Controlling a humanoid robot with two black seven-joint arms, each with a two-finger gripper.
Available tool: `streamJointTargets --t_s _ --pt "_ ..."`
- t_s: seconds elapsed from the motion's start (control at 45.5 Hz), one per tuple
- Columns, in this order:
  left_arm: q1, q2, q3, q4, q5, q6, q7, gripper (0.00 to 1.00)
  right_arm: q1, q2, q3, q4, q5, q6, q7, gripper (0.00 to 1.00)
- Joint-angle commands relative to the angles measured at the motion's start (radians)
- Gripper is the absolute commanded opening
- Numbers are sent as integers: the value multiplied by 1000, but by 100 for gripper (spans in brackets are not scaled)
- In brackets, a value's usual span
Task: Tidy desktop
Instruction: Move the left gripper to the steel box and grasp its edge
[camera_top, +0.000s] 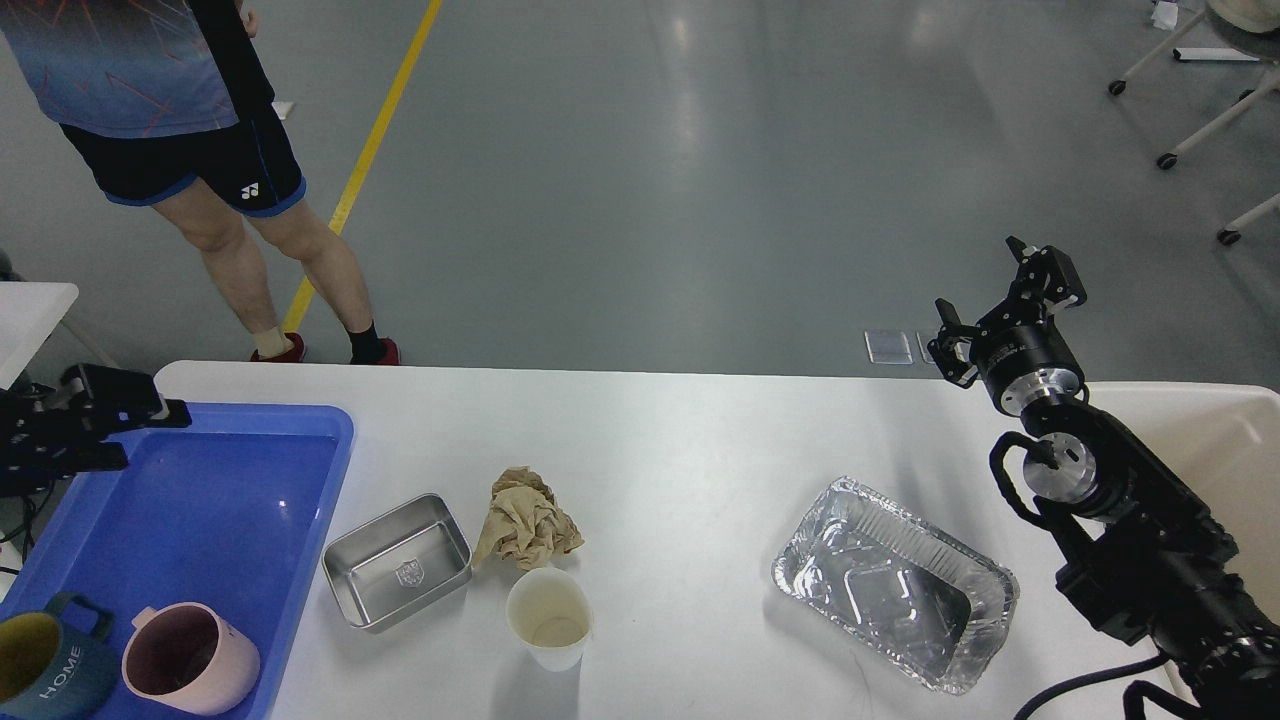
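The white desktop (700, 450) spans the view. On it lie a small steel tray (400, 560), a crumpled brown paper (525, 520), a paper cup (548, 618) and a foil tray (895, 585). My left gripper (153, 436) is open and empty over the far left corner of the blue tub (220, 490). A teal mug (45, 670) and a pink mug (190, 660) stand in the tub's near end. My right gripper (980, 278) is open and empty, raised above the table's far right edge.
A beige bin (1220, 440) stands at the right behind my right arm. A person (200, 150) stands beyond the table's far left corner. Another white table (30, 310) and wheeled chair legs (1200, 130) are off to the sides.
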Motion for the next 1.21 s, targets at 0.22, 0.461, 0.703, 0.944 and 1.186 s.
streamJointTargets --t_s 0.22,0.461,0.703,0.944,1.186 --pt "9 -314 230 64 31 256 92 72 -3 -8 0 -2 0 0 0 100" --pt "11 -443 351 177 31 334 94 72 -3 -8 0 -2 0 0 0 100" --pt "11 -538 404 251 31 382 92 72 -5 -8 0 -2 0 0 0 100" --pt "14 -579 408 271 33 400 92 68 -14 -9 0 -2 0 0 0 100" --pt "43 -610 408 321 31 434 92 48 -16 -11 0 -2 0 0 0 100"
